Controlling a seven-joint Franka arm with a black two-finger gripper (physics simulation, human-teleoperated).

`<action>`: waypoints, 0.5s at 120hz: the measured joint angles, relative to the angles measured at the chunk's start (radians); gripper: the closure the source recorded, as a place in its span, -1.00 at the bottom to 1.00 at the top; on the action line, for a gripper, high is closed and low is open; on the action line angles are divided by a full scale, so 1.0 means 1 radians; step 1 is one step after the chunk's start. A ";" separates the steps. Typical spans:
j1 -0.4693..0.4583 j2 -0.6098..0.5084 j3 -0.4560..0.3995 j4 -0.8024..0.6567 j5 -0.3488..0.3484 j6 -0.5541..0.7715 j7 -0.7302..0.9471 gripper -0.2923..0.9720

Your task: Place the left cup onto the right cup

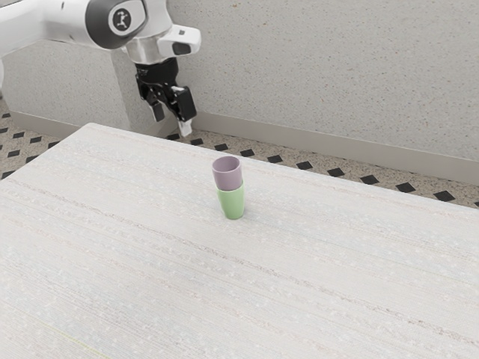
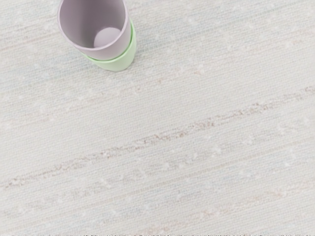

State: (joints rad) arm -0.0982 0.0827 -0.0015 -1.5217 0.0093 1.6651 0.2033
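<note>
Pale table [image 1: 337, 262] holds lilac cup [image 1: 227, 172] nested in green cup [image 1: 231, 203].

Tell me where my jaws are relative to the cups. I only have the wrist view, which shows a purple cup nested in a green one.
Observer: The jaws hang high above the level of the table, toward the exterior view's left of the purple cup and well apart from it.
Operator: Are they holding anything?
Observer: No, the jaws stand open with nothing between them.
Operator: Does the stack stand straight?
Observer: Seen from the side, the green cup stands upright on the table. The purple cup sits in it, with its upper part showing above the green rim.
</note>
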 joint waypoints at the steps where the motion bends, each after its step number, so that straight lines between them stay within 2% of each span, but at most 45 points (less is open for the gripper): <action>1: 0.000 0.000 0.000 0.000 0.000 0.000 0.000 -0.54; 60: 0.003 -0.007 0.000 -0.006 0.000 -0.001 0.005 -0.54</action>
State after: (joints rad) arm -0.0955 0.0757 -0.0015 -1.5274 0.0092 1.6645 0.2083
